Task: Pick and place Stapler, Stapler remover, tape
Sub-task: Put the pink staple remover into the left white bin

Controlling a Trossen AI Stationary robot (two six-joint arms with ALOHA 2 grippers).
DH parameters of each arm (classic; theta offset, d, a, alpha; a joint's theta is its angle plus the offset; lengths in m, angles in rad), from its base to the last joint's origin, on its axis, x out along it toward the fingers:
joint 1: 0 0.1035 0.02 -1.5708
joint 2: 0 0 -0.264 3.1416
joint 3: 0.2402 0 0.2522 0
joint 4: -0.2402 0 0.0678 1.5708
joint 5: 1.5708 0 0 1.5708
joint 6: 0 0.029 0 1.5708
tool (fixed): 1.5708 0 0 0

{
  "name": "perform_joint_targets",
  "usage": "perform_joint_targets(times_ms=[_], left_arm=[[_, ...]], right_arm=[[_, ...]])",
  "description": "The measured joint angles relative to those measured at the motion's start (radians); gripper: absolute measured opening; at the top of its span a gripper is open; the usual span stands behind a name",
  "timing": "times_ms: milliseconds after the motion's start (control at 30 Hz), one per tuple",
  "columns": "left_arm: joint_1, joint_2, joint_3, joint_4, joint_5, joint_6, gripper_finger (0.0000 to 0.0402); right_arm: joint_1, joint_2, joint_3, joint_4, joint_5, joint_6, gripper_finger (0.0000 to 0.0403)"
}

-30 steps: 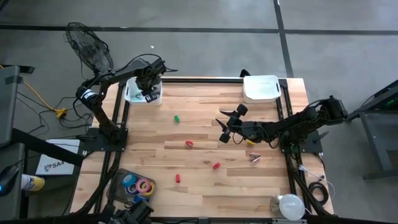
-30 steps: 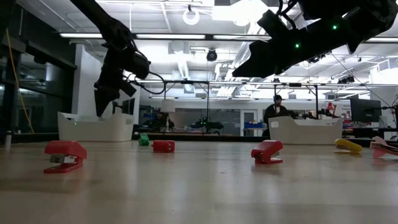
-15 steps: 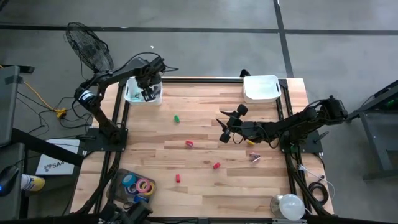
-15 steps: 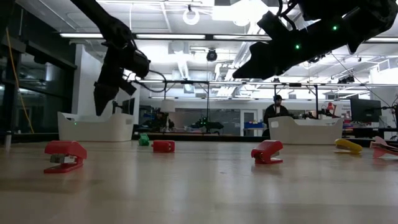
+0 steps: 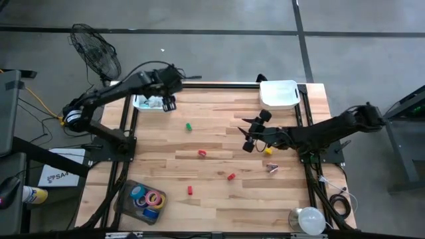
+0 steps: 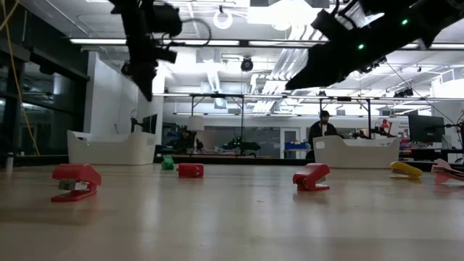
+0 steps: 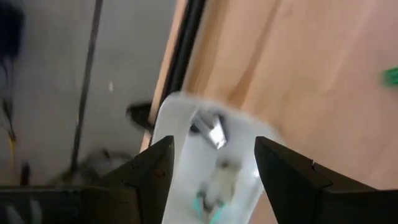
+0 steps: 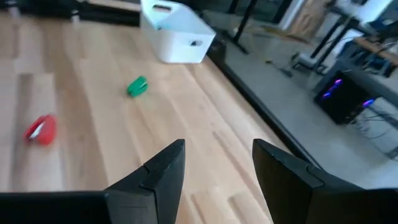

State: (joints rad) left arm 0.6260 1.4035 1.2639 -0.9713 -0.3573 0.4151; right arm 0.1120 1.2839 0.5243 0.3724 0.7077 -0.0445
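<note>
Three small red staplers [image 5: 202,153] [image 5: 231,176] [image 5: 189,190], a green one [image 5: 188,125] and a yellow one [image 5: 269,151] lie scattered on the wooden table. A pinkish stapler remover [image 5: 272,168] lies near the right edge. The tape rolls [image 5: 147,198] sit in a clear tray at the near left corner. My left gripper [image 5: 169,104] hangs open high beside the far-left white bin [image 7: 186,124], nothing between its fingers. My right gripper [image 5: 248,138] hovers open above mid-table, pointing toward the green stapler [image 8: 137,86].
The left bin [image 5: 149,101] holds a few small items, one teal and one metallic. A second white bin [image 5: 279,94] stands at the far right corner. A white bulb-like object [image 5: 305,219] lies at the near right. Bare wood stretches between the scattered staplers.
My left gripper has risen from just over the left bin and drifted a little toward the table's right edge, its arm swinging outward. My right gripper has shifted slightly toward the right edge. Nothing on the table has moved.
</note>
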Motion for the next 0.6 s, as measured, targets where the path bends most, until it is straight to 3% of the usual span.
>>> perform_joint_targets(times_ms=[233, 367, 600], left_arm=[[-0.194, -0.009, 0.0, 0.105, -0.031, 0.005, 0.0221], [-0.264, -0.009, -0.005, 0.173, -0.045, 0.007, 0.0221], [-0.345, -0.009, -0.085, 0.356, -0.045, 0.026, 0.0221]], right_arm=[[0.0, -0.249, 0.0, -0.366, -0.19, 0.04, 0.0181], [0.0, -0.37, 0.0, -0.578, -0.316, 0.152, 0.0181], [0.0, -0.456, 0.0, -0.865, -0.454, 0.334, 0.0181]])
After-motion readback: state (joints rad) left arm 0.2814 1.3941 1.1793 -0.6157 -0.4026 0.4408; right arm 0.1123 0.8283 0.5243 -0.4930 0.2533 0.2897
